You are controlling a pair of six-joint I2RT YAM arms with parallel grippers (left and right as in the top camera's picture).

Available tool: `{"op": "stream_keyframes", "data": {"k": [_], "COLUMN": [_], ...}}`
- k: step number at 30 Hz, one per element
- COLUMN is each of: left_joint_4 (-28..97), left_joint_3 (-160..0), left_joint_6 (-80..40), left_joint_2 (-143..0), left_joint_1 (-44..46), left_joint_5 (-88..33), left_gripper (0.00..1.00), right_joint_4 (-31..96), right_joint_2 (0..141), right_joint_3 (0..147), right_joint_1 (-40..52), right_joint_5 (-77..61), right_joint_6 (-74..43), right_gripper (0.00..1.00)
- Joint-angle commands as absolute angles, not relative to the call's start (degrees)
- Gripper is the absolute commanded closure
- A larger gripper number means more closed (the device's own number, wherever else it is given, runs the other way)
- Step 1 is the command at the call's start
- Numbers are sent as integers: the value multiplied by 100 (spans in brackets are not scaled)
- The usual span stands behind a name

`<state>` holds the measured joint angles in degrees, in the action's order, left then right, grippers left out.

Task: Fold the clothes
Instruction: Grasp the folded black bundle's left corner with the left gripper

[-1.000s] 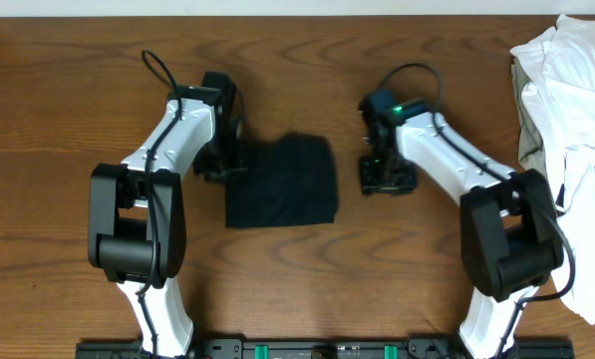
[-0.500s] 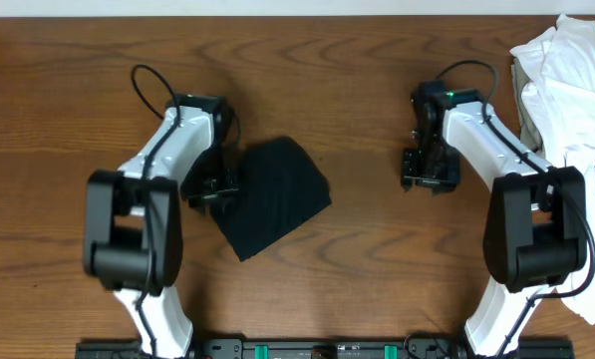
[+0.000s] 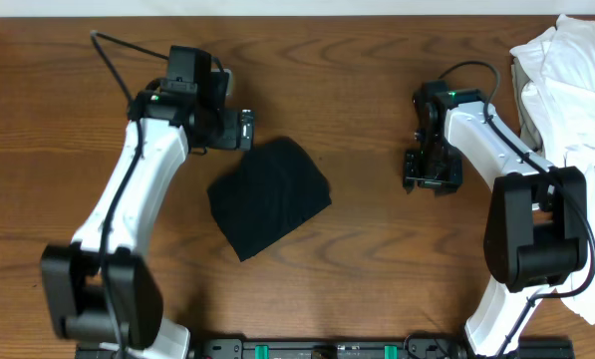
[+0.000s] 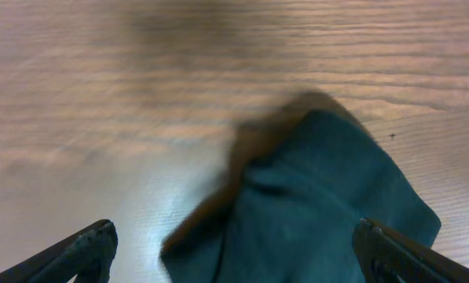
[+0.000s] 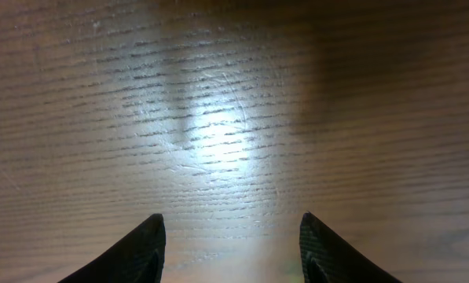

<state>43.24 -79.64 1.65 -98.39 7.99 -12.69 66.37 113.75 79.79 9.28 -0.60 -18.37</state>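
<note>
Overhead: folded dark garment [image 3: 269, 197] centre-left, skewed; left gripper [image 3: 245, 130] just beyond its top edge; right gripper [image 3: 432, 179] well apart.
Left wrist: jaws wide, empty; cloth likely soft, light; pinch a corner.
Right wrist: jaws apart over bare table [image 5: 218, 118].

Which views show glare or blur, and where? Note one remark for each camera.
Overhead: sharp except for the motion-blurred left arm, and evenly lit, though the white clothes pile looks nearly washed out; left wrist: soft and smeared, the dark folded garment fuzzy-edged; right wrist: a bright glare patch on the wooden table, grain sharp.
</note>
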Motion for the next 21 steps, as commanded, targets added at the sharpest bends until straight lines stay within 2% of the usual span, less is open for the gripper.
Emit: {"op": "stream_keyframes", "data": {"k": [1, 13, 16, 17, 18, 19, 21], "left_joint_4": [4125, 4630, 4893, 4950, 4993, 5030, 5065], "left_joint_3": [-7964, -7964, -7964, -7964, -7964, -7964, -7964], "left_joint_6": [934, 1164, 1310, 1310, 1310, 1308, 1308], "left_joint_2": [-10460, -11922, -12219, -12287, -12348, -12403, -12427], "left_joint_1": [639, 624, 624, 624, 624, 624, 624], "left_joint_5": [-2200, -3216, -3258, -3260, -3260, -3260, -3260], "left_gripper": [3, 2, 6, 13, 25, 39, 74], "right_joint_4": [6667, 6663, 6663, 6663, 6663, 6663, 6663], "right_joint_2": [11327, 11327, 11327, 11327, 11327, 11327, 11327], "right_joint_3": [7981, 7981, 7981, 7981, 7981, 7981, 7981], "right_joint_1": [906, 906, 906, 906, 906, 906, 906], "right_joint_5": [-23, -23, -23, -23, -25, -25, -23], "right_joint_6": [-1754, -1754, -1756, -1756, -1756, -1756, -1756], "right_gripper": [47, 47, 47, 47, 47, 47, 47]}}
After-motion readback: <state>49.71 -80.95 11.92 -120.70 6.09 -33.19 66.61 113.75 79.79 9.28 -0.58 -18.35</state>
